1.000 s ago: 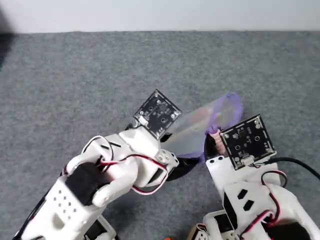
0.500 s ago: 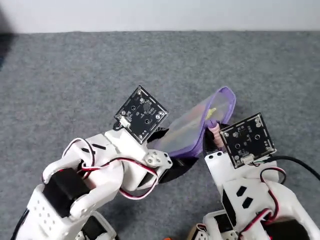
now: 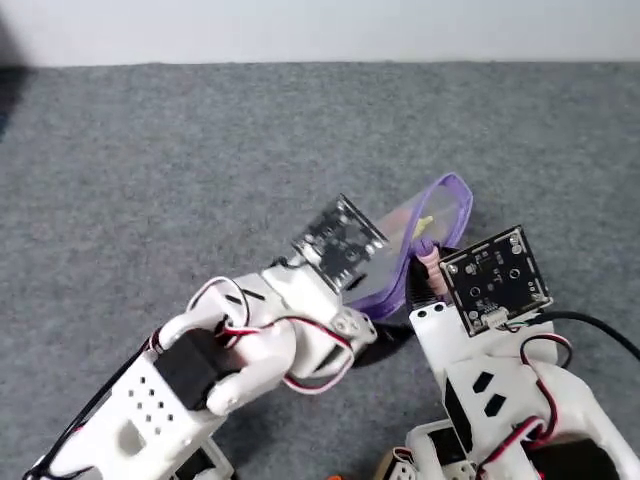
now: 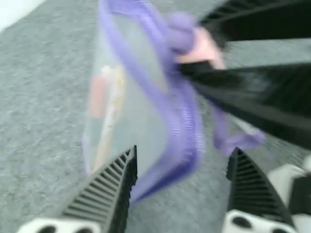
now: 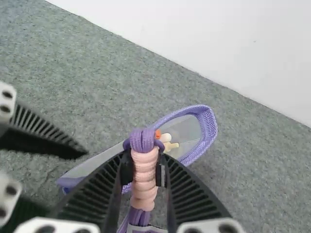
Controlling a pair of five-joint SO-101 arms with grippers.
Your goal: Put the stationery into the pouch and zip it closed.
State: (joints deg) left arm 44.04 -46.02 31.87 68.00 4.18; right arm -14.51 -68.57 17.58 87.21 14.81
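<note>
Right gripper (image 5: 144, 158): clamped on pull (image 5: 144, 177)
Left gripper (image 4: 184, 153): apart — pouch (image 4: 141, 111) end between jaws, long axis running away

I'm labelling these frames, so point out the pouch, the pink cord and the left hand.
pouch (image 5: 189, 128), right wrist view, clear side panel.
pink cord (image 5: 144, 172), right wrist view, middle of the coil.
left hand (image 4: 184, 154), left wrist view, midway between its fingertips.

The table (image 3: 150, 150) had a grey carpet surface; the purple pouch (image 3: 400, 235) was held above it by its pull.
</note>
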